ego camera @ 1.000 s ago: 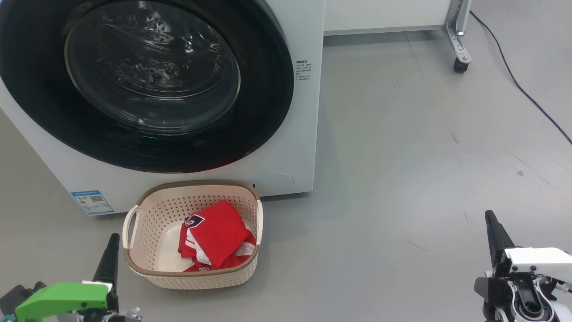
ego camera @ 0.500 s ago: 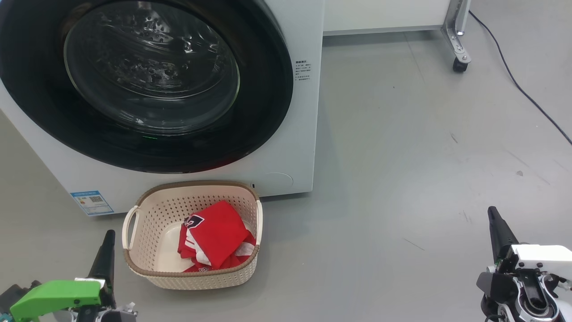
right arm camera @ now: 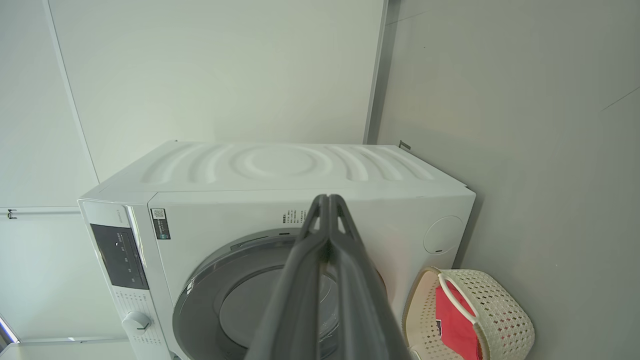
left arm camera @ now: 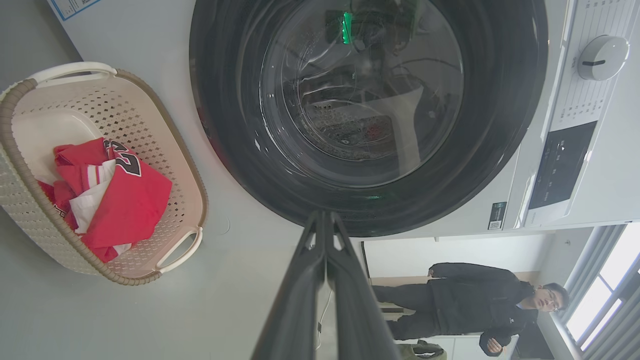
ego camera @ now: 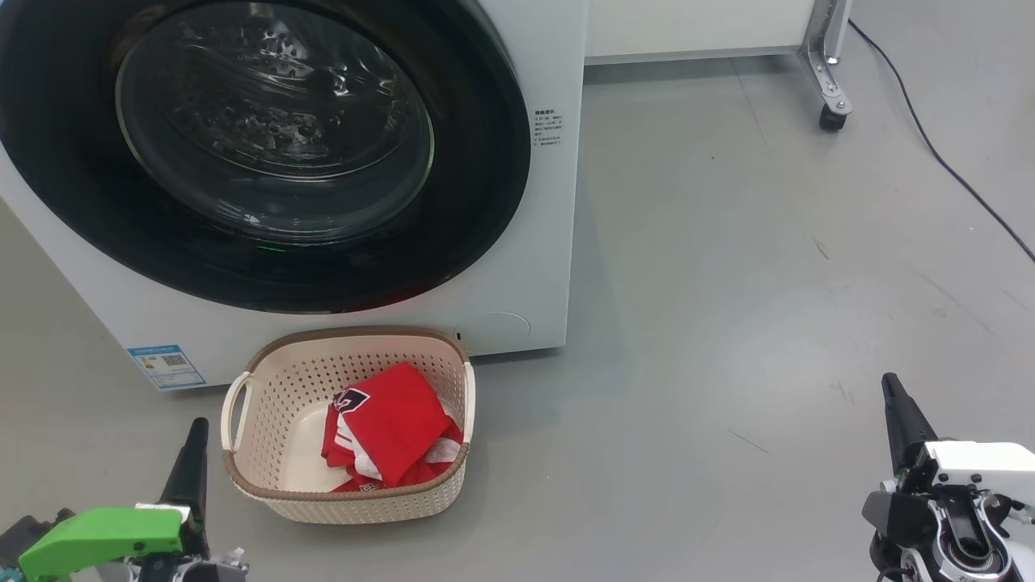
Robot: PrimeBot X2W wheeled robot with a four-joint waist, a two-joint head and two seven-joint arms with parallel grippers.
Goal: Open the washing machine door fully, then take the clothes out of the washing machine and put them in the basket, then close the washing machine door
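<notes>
Well, the door (ego camera: 469, 202) sits flat against the front of the washer (ego camera: 538, 267), black rim and glass bowl taking the upper left of the head view. Lower centre-left, the basket (ego camera: 356, 497) stands on the grey floor (ego camera: 728, 283) just before the washer's bottom edge, and the clothes (ego camera: 396, 428) are in it: a red heap with white stripes, lying toward its right half, bare cream bottom to their left. Left pincer (ego camera: 199, 428) at the lower left corner, fingers pressed together on nothing, tip pointing up the frame, near the basket's left handle but clear of it. Right pincer (ego camera: 889, 384) at the lower right, likewise closed up and empty, well apart from the basket over bare floor. Top right, a caster (ego camera: 831, 117) on a metal leg and a dark cable (ego camera: 938, 149) trailing across the floor. From the left wrist, the two fingers (left arm camera: 300, 300) meet in one line pointing toward the door's lower rim; a dial (left arm camera: 602, 57) and dark panel (left arm camera: 562, 165) at the right edge, a person (left arm camera: 475, 300) in dark clothing at the lower right. From the right wrist, the washer's top and front show, basket at the lower right corner with red inside.
</notes>
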